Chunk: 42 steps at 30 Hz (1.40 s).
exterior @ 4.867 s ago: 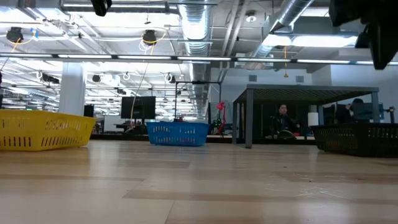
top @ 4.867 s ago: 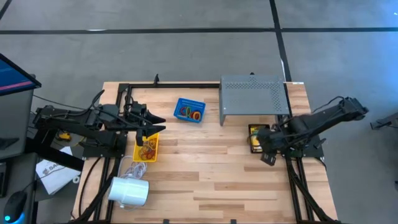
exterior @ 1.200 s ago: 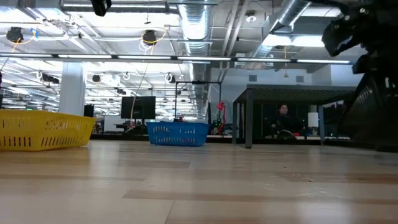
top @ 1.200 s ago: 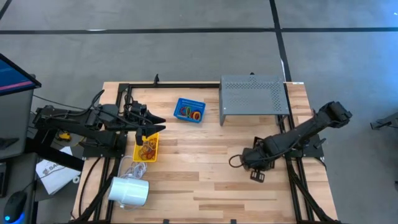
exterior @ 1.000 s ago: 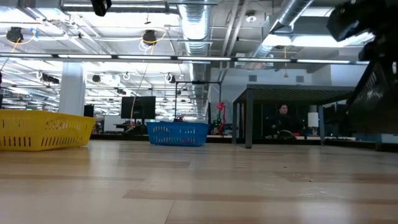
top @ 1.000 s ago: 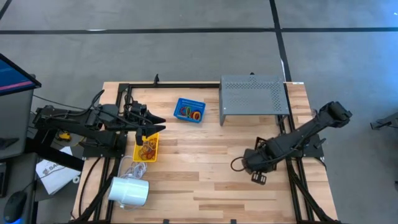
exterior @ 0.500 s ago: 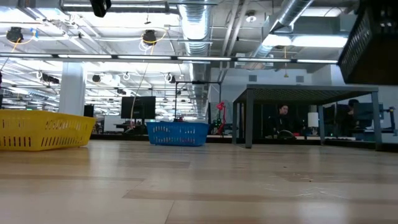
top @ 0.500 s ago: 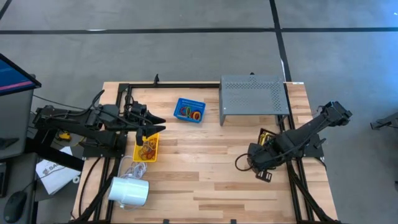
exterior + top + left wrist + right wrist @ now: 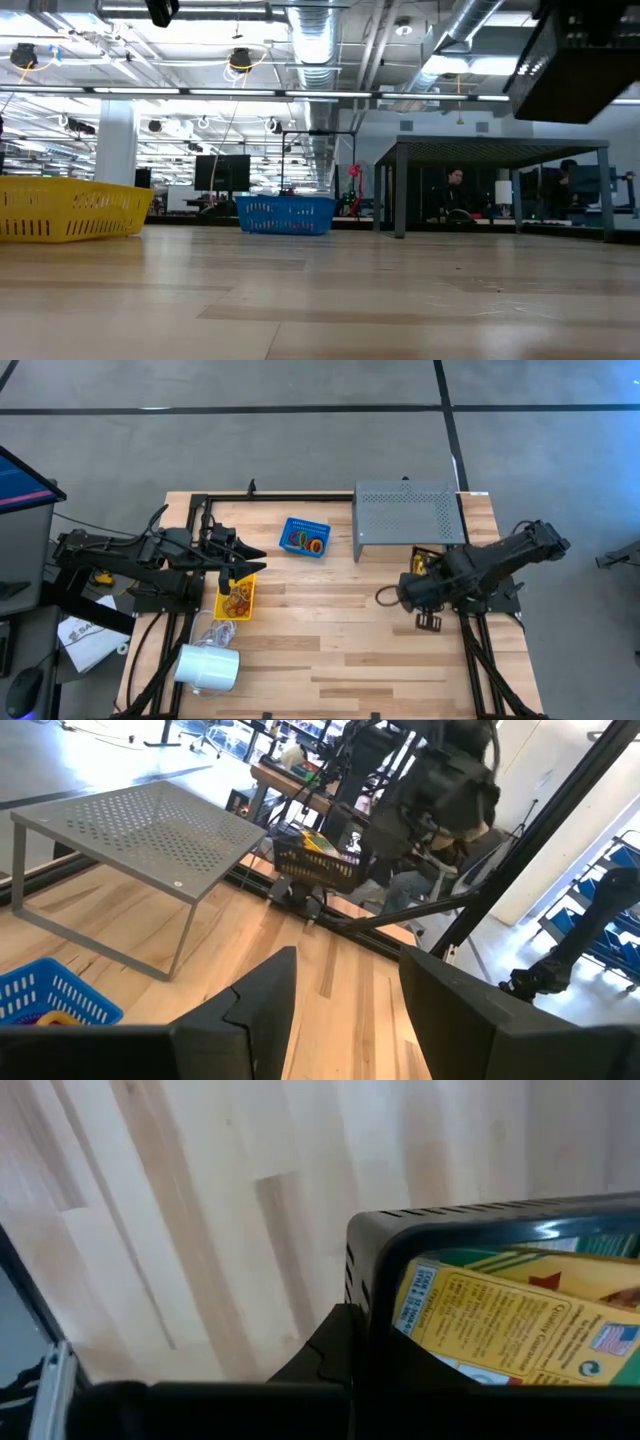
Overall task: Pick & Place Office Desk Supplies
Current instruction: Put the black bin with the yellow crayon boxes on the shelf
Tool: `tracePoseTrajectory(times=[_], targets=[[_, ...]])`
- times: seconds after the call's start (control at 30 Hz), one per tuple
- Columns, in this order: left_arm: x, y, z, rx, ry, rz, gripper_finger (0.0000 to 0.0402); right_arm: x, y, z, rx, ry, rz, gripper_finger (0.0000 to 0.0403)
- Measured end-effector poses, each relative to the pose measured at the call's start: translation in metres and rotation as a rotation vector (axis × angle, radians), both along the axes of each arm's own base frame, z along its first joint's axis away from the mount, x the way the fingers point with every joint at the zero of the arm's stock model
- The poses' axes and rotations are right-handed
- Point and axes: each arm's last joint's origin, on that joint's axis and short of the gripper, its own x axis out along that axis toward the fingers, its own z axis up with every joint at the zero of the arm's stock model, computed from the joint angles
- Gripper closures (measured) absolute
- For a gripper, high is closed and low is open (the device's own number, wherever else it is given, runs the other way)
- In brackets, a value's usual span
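The crayon box point(image 9: 520, 1330) lies in a black basket point(image 9: 420, 1240) that the right gripper point(image 9: 412, 588) clamps by its rim, lifted near the desk's right edge by the shelf point(image 9: 408, 518), seemingly for relocation, while the left gripper point(image 9: 232, 557) waits part-open over the yellow basket point(image 9: 236, 600).

A black basket point(image 9: 440, 1240) with a slotted wall is filling the near part of this view, with a yellow-green crayon box point(image 9: 500, 1325) lying inside it. Beyond the basket, the light wooden table point(image 9: 200, 1200) is stretching away.
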Motion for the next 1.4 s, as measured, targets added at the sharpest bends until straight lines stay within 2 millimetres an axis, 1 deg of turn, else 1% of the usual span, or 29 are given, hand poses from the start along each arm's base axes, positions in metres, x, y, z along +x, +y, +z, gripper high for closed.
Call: tracePoseTrajectory(times=[0.2,0.3,0.57,0.83,1.17,1.4], targets=[[0.000,0.000,0.000,0.000,0.000,0.000,0.0229,-0.005,-0.029,0.012,-0.020,-0.059,-0.010,0.0403],[0.000,0.000,0.000,0.000,-0.001,0.000,0.0229,-0.006,-0.041,0.014,-0.030,-0.069,-0.002,0.0403],[0.000,0.000,0.000,0.000,0.000,0.000,0.0229,-0.001,-0.069,0.013,-0.063,-0.049,0.055,0.0403],[0.000,0.000,0.000,0.000,-0.001,0.000,0.0229,-0.003,-0.103,0.013,-0.100,-0.026,0.078,0.0403],[0.000,0.000,0.000,-0.001,-0.001,0.000,0.0229,-0.012,-0.143,0.013,-0.118,0.007,0.079,0.0403],[0.000,0.000,0.000,-0.001,-0.001,0.000,0.0229,-0.020,-0.164,0.013,-0.120,0.023,0.056,0.0403]])
